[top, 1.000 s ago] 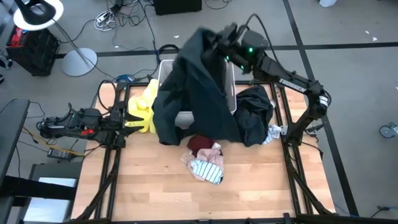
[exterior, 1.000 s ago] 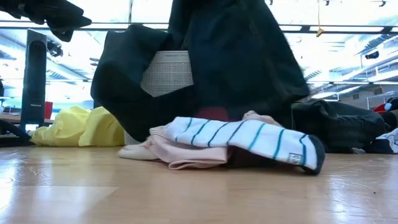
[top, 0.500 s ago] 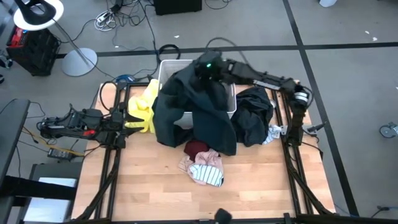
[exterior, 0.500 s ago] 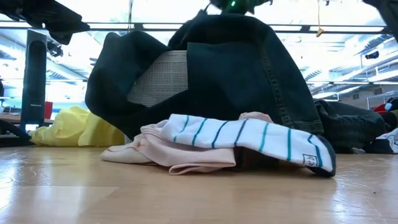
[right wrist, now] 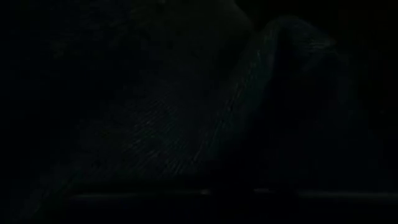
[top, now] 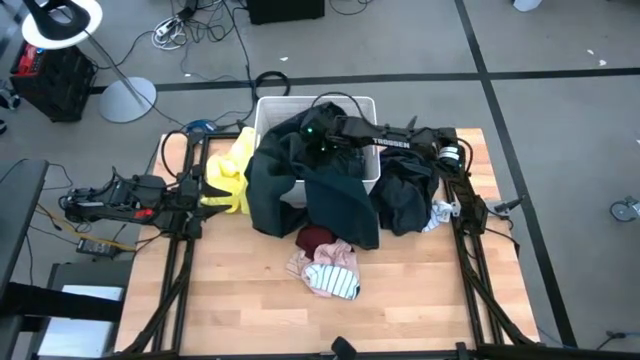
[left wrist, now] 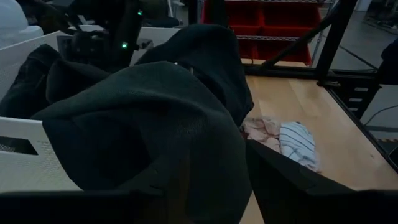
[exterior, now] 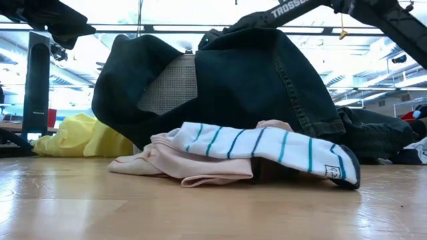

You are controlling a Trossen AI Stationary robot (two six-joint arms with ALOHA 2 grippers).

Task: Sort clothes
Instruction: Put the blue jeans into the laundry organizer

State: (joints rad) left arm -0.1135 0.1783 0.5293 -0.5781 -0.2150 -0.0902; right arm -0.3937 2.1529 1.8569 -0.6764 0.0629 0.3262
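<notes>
Under my right gripper [top: 312, 135]: large dark green fabric garment [top: 320, 185], draped over white plastic rectangular bin [top: 290, 104] rim. Jaws nearly closed, pinching it. Left gripper [top: 192, 196] idles well apart, jaws spread.

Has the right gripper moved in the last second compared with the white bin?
Yes. The right gripper has come down from high above the white bin's far side into the bin, lowering the dark green garment over its front wall.
</notes>
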